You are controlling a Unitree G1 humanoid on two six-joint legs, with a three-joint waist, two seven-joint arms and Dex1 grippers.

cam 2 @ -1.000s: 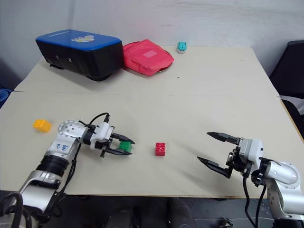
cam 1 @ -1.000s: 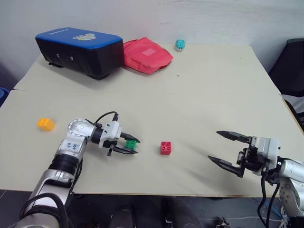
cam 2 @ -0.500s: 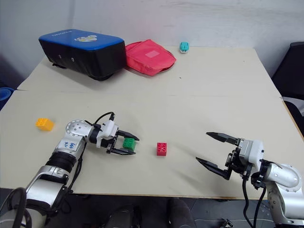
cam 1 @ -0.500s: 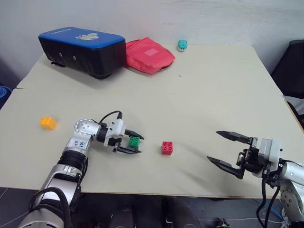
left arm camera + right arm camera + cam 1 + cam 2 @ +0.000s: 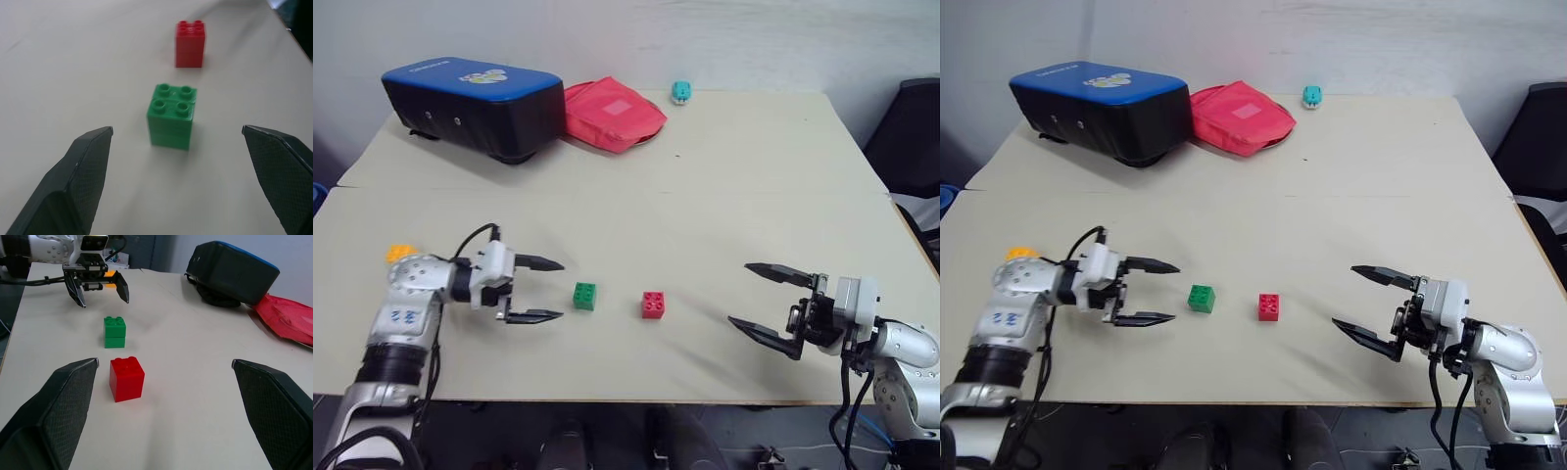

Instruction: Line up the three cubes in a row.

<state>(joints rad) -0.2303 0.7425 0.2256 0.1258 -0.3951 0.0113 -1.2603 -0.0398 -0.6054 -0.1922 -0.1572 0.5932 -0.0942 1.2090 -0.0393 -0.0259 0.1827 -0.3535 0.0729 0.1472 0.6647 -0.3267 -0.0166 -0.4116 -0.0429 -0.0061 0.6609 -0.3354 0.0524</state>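
Note:
The green cube [image 5: 585,296] stands free on the table, a short gap to the left of the red cube [image 5: 655,305]. My left gripper [image 5: 553,290] is open just left of the green cube, pointing at it and apart from it, with nothing between its fingers. The left wrist view has the green cube [image 5: 172,115] ahead and the red cube [image 5: 190,43] behind it. Behind my left arm the orange-yellow cube [image 5: 399,253] lies partly hidden. To the right of the red cube, my right gripper [image 5: 744,294] is open and empty, facing both cubes.
A blue and black case [image 5: 475,103], a red fabric pouch [image 5: 612,113] and a small teal toy [image 5: 681,91] sit along the table's far side. A black chair [image 5: 911,147] stands off the right edge. The table's front edge [image 5: 636,399] runs just below both grippers.
My left gripper has opened, let go of the green cube and drawn back to the left. The green cube stays on the table beside the red one. The right gripper has barely moved.

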